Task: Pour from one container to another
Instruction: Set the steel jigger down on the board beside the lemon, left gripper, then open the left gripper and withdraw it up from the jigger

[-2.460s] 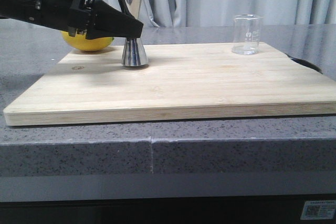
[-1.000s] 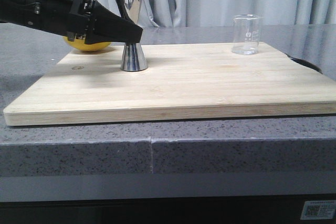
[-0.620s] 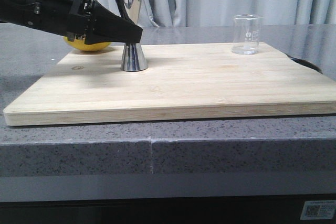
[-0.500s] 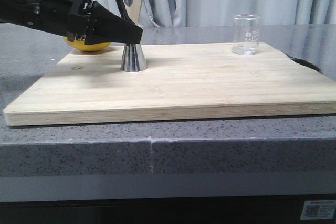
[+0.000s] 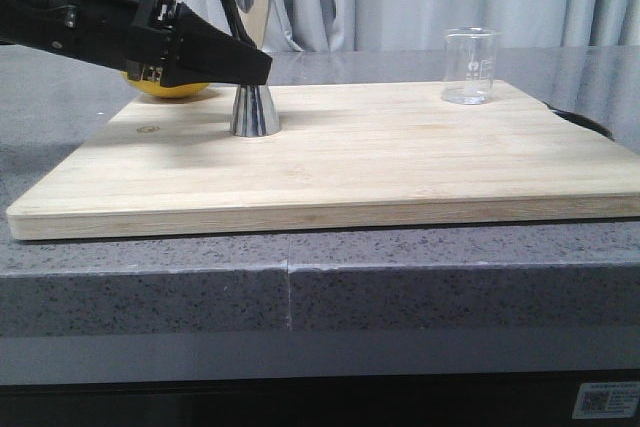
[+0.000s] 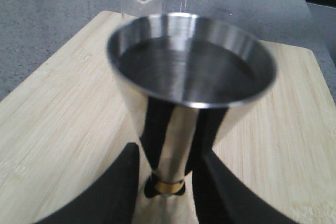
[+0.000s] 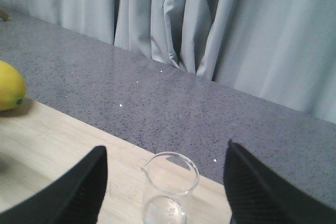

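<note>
I count one steel jigger (image 5: 247,52), one glass beaker (image 5: 470,66), one lemon (image 5: 166,87), one wooden cutting board (image 5: 340,162), and two grippers, left (image 5: 262,66) and right (image 7: 164,182)

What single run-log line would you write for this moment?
left hand: around jigger waist, grip uncertain | right hand: open above beaker | both vessels upright on board | pour: not started

The left gripper (image 5: 255,65) is covering the jigger's (image 5: 250,52) waist in the front view, hiding whether the fingers are touching it. The lemon (image 5: 170,85) is sitting mostly hidden behind that arm. In the right wrist view, the picture's edge is cutting off the beaker's (image 7: 169,191) base and the bases of the right gripper's fingers.
</note>
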